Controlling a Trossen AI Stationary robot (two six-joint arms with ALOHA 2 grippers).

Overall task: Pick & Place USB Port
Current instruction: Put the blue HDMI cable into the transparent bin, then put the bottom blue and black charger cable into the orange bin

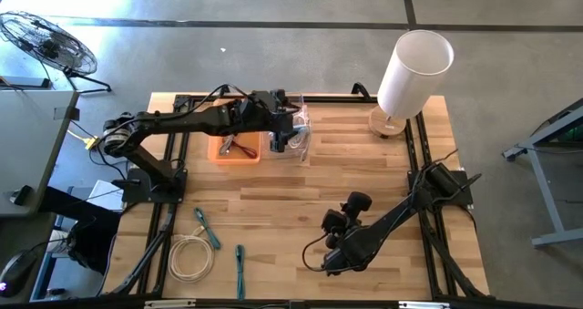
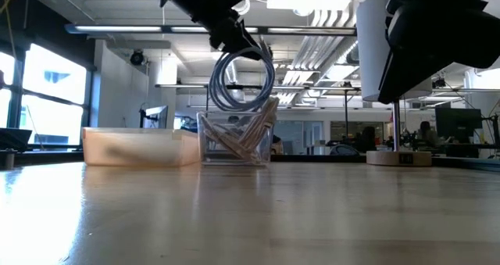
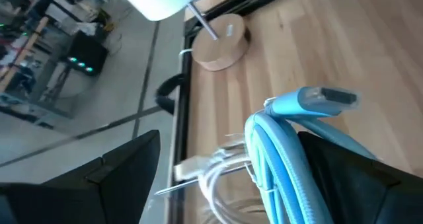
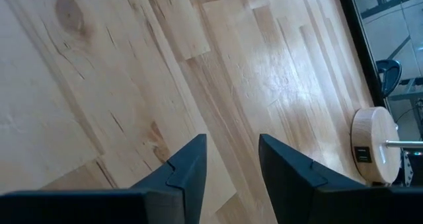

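Cable coil (image 1: 190, 257) and two teal tools lie at lower left of the table (image 1: 273, 209). Left gripper (image 1: 278, 138), upper centre, grasps a coiled blue USB cable (image 2: 242, 81) above the clear box (image 2: 234, 144), beside the orange tray (image 1: 239, 149). Right gripper (image 4: 231, 161), lower right, hangs open, holding nothing.

The middle of the table (image 1: 273, 200) is bare wood, free for passing; at the far edge stand an orange tray (image 1: 239, 149) and a clear box (image 1: 299, 131); the far right corner is blocked by a lamp (image 1: 414, 72); cables (image 1: 191, 257) lie near the front left corner.
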